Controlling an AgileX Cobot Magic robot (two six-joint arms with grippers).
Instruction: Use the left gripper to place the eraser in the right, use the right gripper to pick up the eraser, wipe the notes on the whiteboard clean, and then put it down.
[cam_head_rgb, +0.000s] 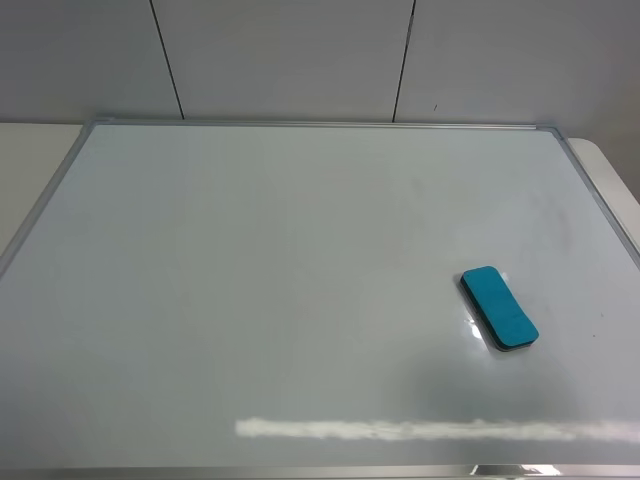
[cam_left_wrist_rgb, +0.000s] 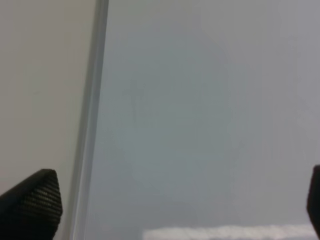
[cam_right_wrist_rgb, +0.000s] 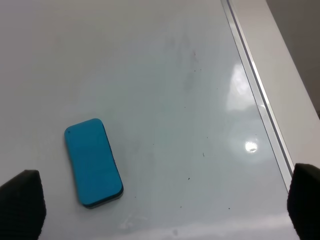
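A teal eraser lies flat on the whiteboard at its right side, toward the front. It also shows in the right wrist view. The board surface looks wiped, with only faint smudges near the right. Neither arm shows in the exterior high view. My right gripper is open and empty above the board, with the eraser below its one fingertip. My left gripper is open and empty over the board's left frame edge.
The whiteboard's aluminium frame runs along the back and sides. A beige table edge shows past the right frame. A grey panelled wall stands behind. A bright light reflection streaks the front of the board.
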